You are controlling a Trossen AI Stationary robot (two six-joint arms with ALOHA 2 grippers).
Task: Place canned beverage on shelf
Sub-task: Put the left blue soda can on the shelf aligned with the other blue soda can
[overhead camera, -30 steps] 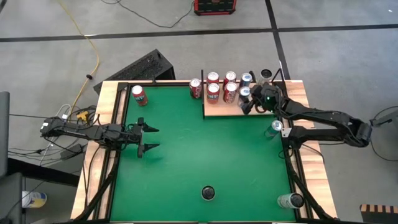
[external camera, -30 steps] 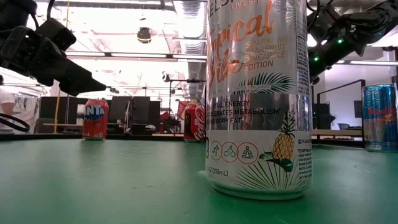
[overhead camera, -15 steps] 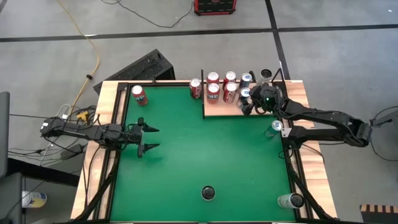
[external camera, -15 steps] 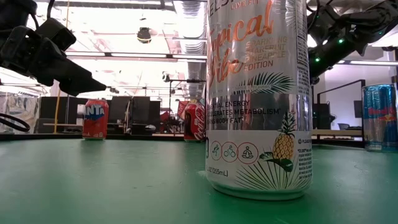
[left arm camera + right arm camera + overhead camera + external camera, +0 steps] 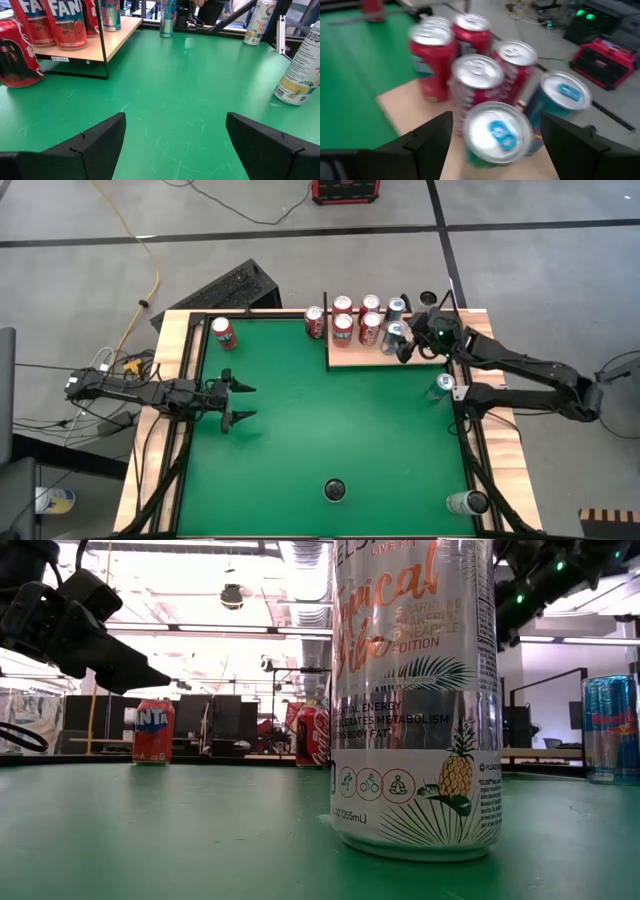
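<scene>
1. The right gripper (image 5: 404, 348) hovers with fingers spread over a blue-tabbed can (image 5: 499, 132) standing on the shelf (image 5: 360, 357), far right.
2. The left gripper (image 5: 240, 401) waits, fingers apart, at the table's left.

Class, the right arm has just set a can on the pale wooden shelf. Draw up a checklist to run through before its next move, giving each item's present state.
1. Right gripper fingers spread, clear of the blue-tabbed silver-topped can: ok.
2. That can upright on the pale wood-grain shelf: ok.
3. Neighbouring red cans on the shelf upright: ok.
4. Left gripper open, empty, over the green table's left side: ok.
5. All cans shelved: not ok; the white pineapple-print can and others stand on the table.
6. Room left on the shelf: ok.
</scene>
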